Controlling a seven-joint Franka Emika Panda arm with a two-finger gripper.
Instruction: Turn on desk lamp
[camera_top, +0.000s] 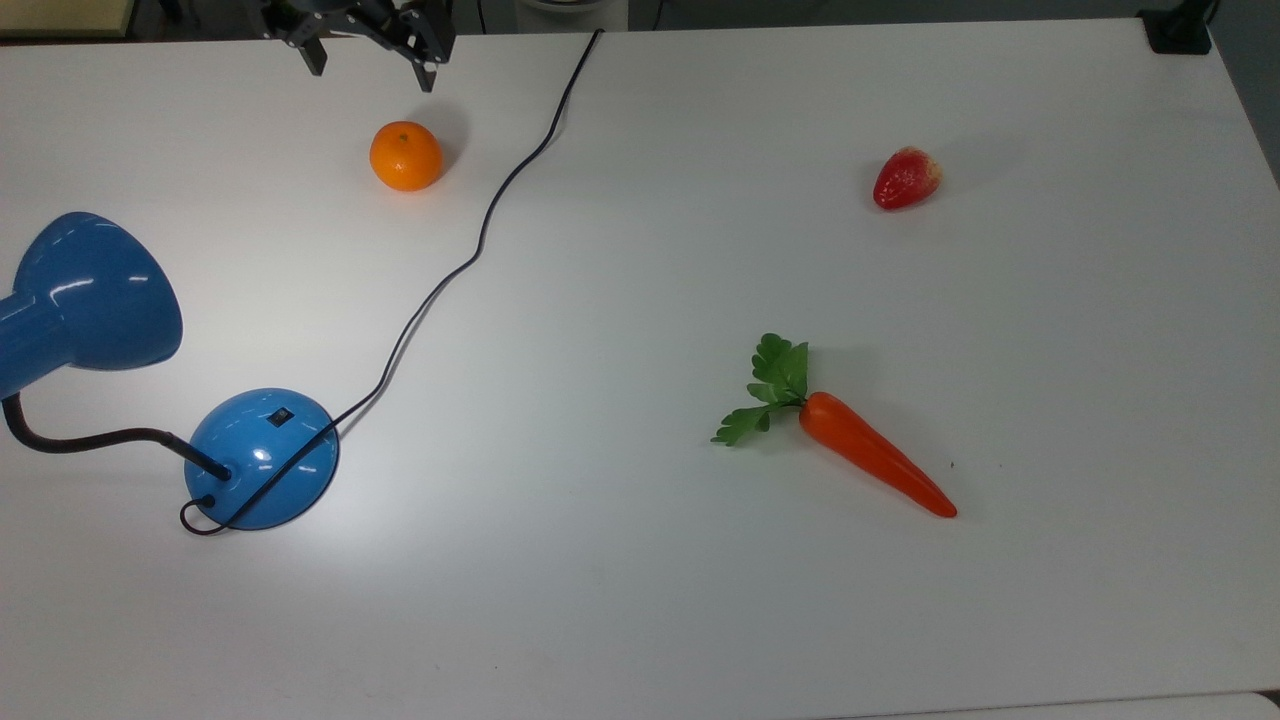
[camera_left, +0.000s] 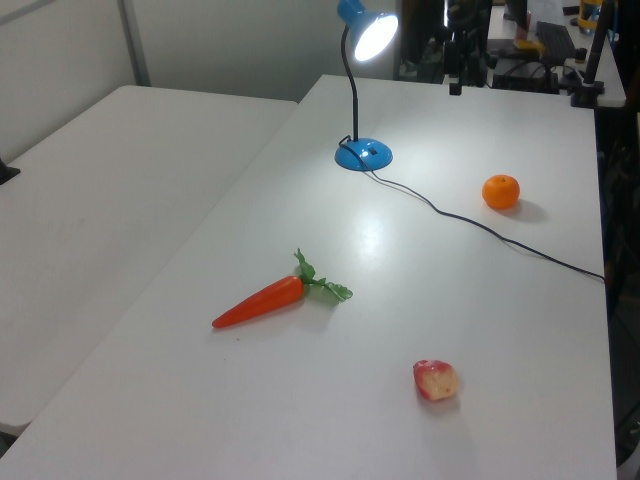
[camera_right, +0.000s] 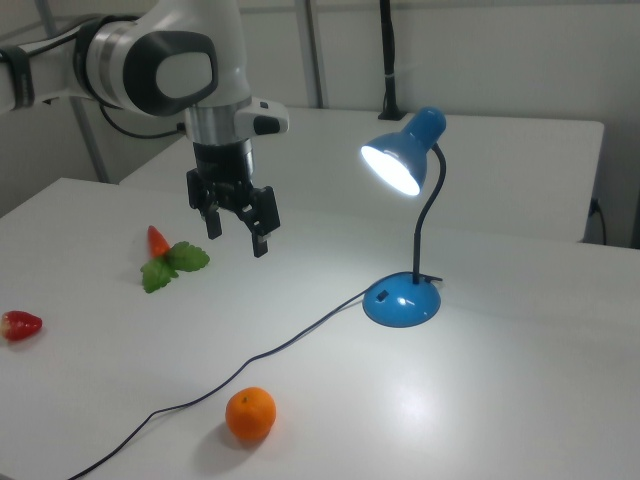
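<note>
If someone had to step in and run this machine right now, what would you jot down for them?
Hand: open, empty, held in the air above the table, well away from the lamp.
Desk lamp: upright on the table, its shade glowing and a bright patch on the table below it; cord trailing past the orange.
Done: the lamp is lit.
Left: nothing visible. The carrot and strawberry lie apart, untouched.
</note>
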